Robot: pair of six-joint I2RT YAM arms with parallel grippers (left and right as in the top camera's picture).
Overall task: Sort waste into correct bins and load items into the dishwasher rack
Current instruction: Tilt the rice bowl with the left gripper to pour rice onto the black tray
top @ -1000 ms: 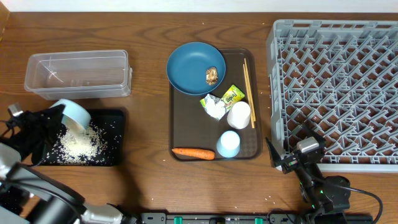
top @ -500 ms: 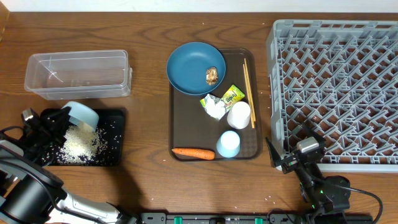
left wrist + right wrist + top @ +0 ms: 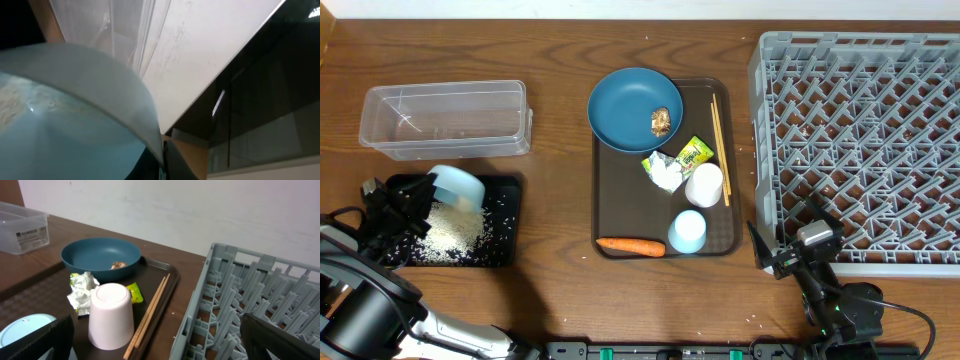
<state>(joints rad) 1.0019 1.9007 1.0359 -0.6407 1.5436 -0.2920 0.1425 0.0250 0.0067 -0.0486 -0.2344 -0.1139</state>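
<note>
Overhead, dishwasher rack (image 3: pixel 860 140): the grey crate fills the right side of the table (image 3: pixel 560 300); nothing appears loaded in it.
Serving tray (image 3: pixel 620 200): sits mid-table and carries everything left to sort.
Clear tub (image 3: pixel 445 120): far left, apparently empty, just behind the black tray (image 3: pixel 512 250).
Black tray: holds the white rice (image 3: pixel 450 228), with grains scattered toward its right edge.
Dark blue plate (image 3: pixel 625 105): at the serving tray's far end, with a brown lump (image 3: pixel 661 121) on it.
Pale blue bowl (image 3: pixel 455 187): tipped on its side over the black tray's far edge, with your left claw (image 3: pixel 423 195) closed on it.
Right claw (image 3: pixel 155 335): jaws wide apart, empty, beside the rack's near-left corner.
Small pieces: whitish cup (image 3: pixel 704 185), pale blue cup (image 3: pixel 687 231), carrot (image 3: pixel 631 246), chopsticks (image 3: pixel 719 135), crumpled paper (image 3: pixel 666 176) and wrapper (image 3: pixel 695 153).
Risk, spill: the left wrist view hints at residue inside the bowl; carry it off too soon and you will likely drop grains on the table.
Risk, knock: the tub stands close behind the bowl, so a careless swing could shove it.
Risk, slip: the tilted bowl may twist in the grip.
</note>
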